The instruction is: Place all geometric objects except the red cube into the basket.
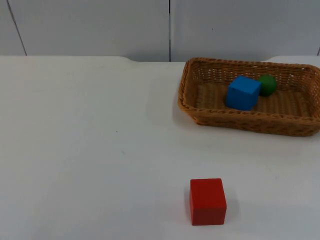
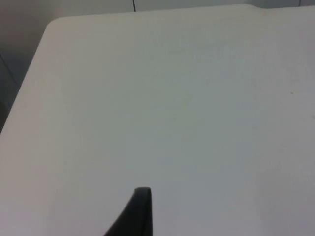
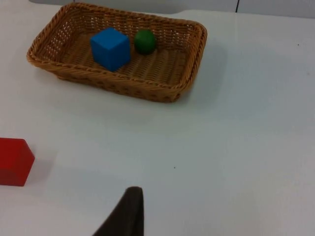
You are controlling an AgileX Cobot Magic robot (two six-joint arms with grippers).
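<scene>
A woven wicker basket (image 1: pixel 210 116) stands at the right rear of the table. Inside it lie a blue cube (image 1: pixel 243 92) and a green ball (image 1: pixel 267 84), close to each other. The right wrist view has the basket (image 3: pixel 162 91), the blue cube (image 3: pixel 110 48) and the green ball (image 3: pixel 145 41) too. A red cube (image 1: pixel 207 201) sits alone on the table near the front edge, well apart from the basket, and appears as red cube (image 3: pixel 14 161). My left gripper (image 2: pixel 141 199) waits over bare table by the left edge. My right gripper (image 3: pixel 131 196) hangs back from the basket.
The white table top (image 1: pixel 90 150) meets the grey partition wall (image 1: pixel 100 25) at the back. The table's left edge and far corner (image 2: pixel 47 29) are close to the left arm.
</scene>
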